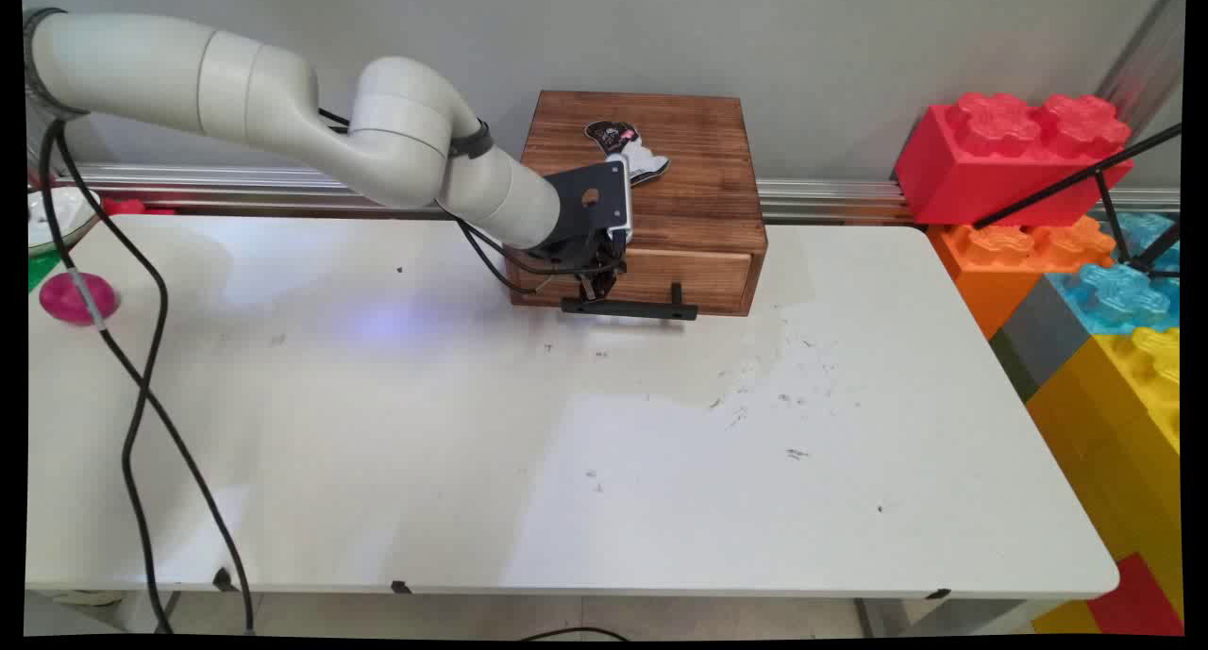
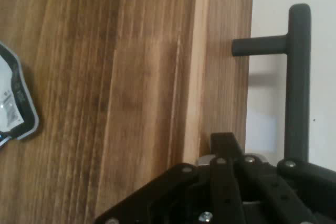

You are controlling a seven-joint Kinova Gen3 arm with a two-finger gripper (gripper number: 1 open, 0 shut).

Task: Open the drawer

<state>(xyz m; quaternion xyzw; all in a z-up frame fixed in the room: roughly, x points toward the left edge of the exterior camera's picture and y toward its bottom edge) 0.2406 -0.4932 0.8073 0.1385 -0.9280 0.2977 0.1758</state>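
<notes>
Reaching: gripper down at black handle of wooden box
Grip: clenched
Drawer: looks closed

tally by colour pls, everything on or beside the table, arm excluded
Brown: 1, wooden drawer box with black bar handle
Black-and-white: 1, flat sticker-like piece on the box top
Pink: 1, round pink object at the table's left edge
White: 1, bowl at far left, partly cut off
Giant toy bricks: red 2, orange 1, blue 1, yellow 1
Total: at least 9
</notes>
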